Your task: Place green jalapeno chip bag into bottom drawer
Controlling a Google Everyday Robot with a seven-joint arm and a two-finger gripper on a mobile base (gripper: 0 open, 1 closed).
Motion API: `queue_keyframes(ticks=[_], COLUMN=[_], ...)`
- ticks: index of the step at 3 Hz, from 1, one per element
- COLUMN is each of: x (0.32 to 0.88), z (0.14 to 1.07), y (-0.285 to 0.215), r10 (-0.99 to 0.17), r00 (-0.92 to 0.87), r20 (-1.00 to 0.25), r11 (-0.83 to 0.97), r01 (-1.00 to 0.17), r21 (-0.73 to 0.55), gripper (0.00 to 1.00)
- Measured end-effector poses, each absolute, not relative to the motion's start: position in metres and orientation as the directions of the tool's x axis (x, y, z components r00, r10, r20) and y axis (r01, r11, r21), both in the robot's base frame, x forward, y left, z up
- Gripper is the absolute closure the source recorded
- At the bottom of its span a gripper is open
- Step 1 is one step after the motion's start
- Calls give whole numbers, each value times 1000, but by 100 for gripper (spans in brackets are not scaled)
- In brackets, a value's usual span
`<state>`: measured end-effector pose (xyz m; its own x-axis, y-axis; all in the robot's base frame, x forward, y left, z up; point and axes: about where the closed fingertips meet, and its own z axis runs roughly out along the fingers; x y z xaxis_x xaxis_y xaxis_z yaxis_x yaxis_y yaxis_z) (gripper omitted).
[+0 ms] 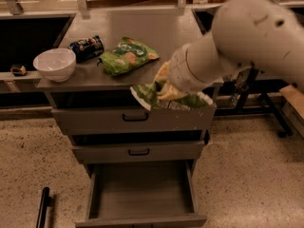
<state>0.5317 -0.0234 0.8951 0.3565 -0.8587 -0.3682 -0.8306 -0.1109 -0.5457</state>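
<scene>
Gripper [164, 82] is clamped on the green jalapeno chip bag [145, 95], and holds it in the air just off the counter's [142, 23] front edge, nearer the right corner. Well below, the bottom drawer [140, 194] stands pulled open.

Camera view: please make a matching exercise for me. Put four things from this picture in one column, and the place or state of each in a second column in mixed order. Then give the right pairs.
Column A
1. white bowl
2. bright-green bag
3. green jalapeno chip bag
4. bottom drawer

Column B
a. pulled open, lowest in the cabinet
b. at the left end of the counter
c. held by the gripper, in front of the top drawer
d. lying near the middle of the counter

Pairs: 1-b, 2-d, 3-c, 4-a
</scene>
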Motion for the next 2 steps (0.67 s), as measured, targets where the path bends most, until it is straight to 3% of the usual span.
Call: queue_keyframes(ticks=[1,2], x=[543,549], z=[775,692], y=[-30,-41], r10=[-819,-789], r00=[233,142], r20=[-524,-597], r11=[-8,44], r01=[-918,-958], r21=[-396,-285], gripper=[100,100])
